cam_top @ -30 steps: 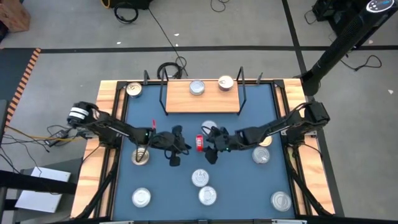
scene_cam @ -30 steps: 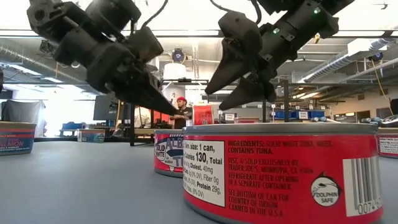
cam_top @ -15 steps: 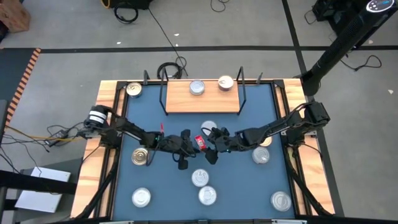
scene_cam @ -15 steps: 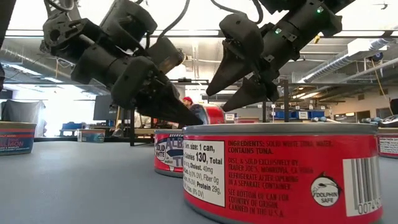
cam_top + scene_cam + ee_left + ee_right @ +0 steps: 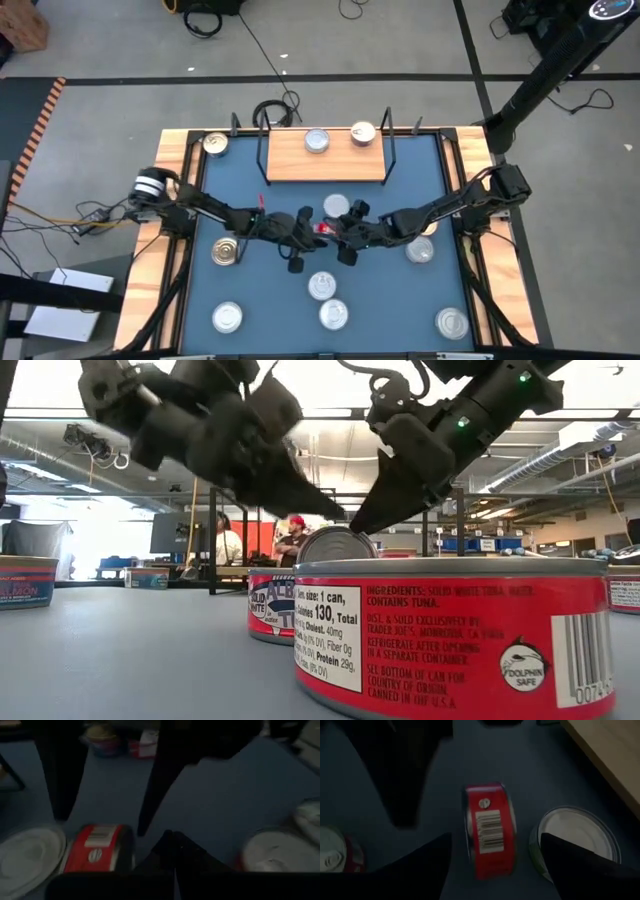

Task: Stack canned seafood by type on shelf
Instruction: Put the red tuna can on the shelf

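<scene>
reaching in from the table's left edge, the left arm stretches low across the blue table [image 5: 250, 300] toward the middle, its left gripper [image 5: 303, 224] just left of a red can [image 5: 323, 228] – its jaws are shut together. from the opposite side the right arm mirrors it, and the right gripper [image 5: 345, 222] sits just right of the same can with its jaws spread wide; the right wrist view shows the can [image 5: 489, 829] lying between the two fingers without either one clearly touching it.

the high view gives only a red speck between the grippers. the right wrist view shows more – the can lies on its side, barcode label up, its round ends facing sideways so its axis runs along the table rather than upright. the low view shows its shiny lid [image 5: 338, 545] facing the camera below both sets of fingertips. an upright silver-lidded can [image 5: 337, 206] stands just beside it toward the shelf [image 5: 325, 158], where two cans [image 5: 317, 141] stand side by side.
</scene>
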Controlling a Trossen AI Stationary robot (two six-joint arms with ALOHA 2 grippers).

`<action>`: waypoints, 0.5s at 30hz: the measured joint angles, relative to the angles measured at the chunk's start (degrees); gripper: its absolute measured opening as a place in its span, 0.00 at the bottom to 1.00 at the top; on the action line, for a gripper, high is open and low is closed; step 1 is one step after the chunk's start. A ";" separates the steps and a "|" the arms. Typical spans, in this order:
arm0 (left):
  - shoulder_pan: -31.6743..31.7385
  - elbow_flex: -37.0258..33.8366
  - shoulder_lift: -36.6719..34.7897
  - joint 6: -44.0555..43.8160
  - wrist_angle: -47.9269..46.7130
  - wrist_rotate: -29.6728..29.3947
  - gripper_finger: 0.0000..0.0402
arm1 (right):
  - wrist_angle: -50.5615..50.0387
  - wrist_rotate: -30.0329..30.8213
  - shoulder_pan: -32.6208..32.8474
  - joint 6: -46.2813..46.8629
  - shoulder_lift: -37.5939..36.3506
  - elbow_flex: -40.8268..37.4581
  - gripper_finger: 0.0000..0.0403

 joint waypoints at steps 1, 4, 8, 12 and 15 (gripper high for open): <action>-0.24 0.03 -1.35 0.08 -1.43 0.42 0.01 | -0.02 -0.02 0.00 -0.95 0.00 0.00 0.77; -0.81 0.09 -5.75 1.39 -5.61 -0.32 0.01 | 0.46 -0.05 0.00 -2.93 0.00 0.00 0.77; -0.16 1.24 -9.71 2.96 -13.87 -3.76 0.06 | 0.68 -0.04 -0.02 -3.44 0.00 0.00 0.78; 1.87 2.83 -9.64 2.99 -21.31 -4.30 0.18 | 0.92 -0.19 -0.02 -3.53 0.02 0.04 0.77; 2.78 2.91 -9.11 2.99 -21.76 -4.09 0.29 | 1.06 -0.37 -0.02 -3.64 0.02 0.00 0.77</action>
